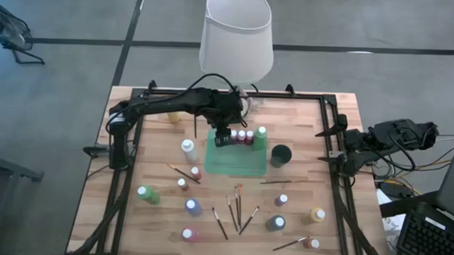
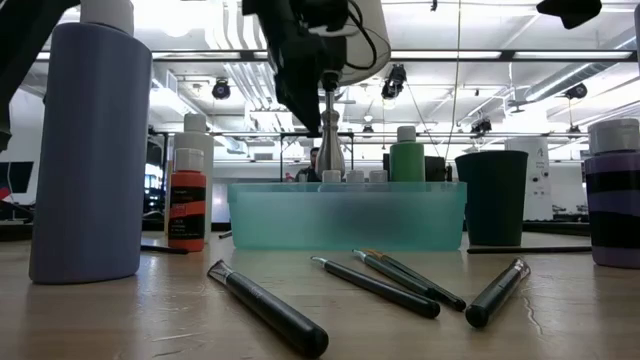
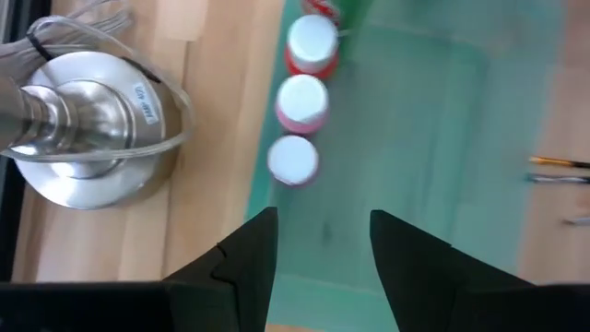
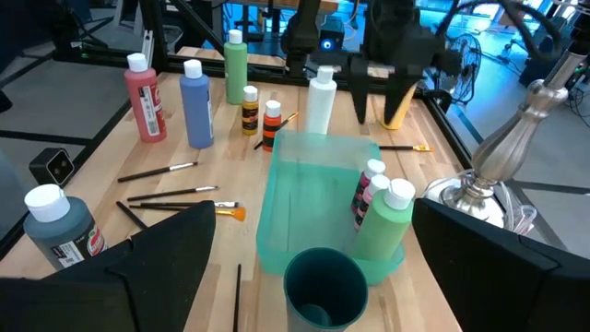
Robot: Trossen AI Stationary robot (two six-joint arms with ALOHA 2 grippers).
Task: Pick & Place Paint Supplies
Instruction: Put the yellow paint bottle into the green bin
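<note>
A translucent green tray (image 1: pixel 237 160) sits mid-table. Three small white-capped paint bottles (image 3: pixel 302 100) stand upright in a row along its far wall, and a taller green bottle (image 1: pixel 261 133) stands at their right end. My left gripper (image 1: pixel 223 139) hovers open above the tray's far left corner, pointing steeply down. Nothing lies between its fingers (image 3: pixel 318 242), and the nearest bottle (image 3: pixel 293 160) stands just ahead of them. Other paint bottles (image 1: pixel 193 206) and thin brushes (image 1: pixel 235 207) are spread over the near half of the table. My right gripper (image 4: pixel 311 221) waits open and wide at the table's right edge.
A white-shaded lamp (image 1: pixel 238 37) with a silver base (image 3: pixel 88 124) stands just beyond the middle of the tray's far wall. A dark cup (image 1: pixel 281 154) stands at the tray's right side. A white bottle (image 1: pixel 188 147) stands left of the tray. A black frame (image 1: pixel 330 108) rims the table.
</note>
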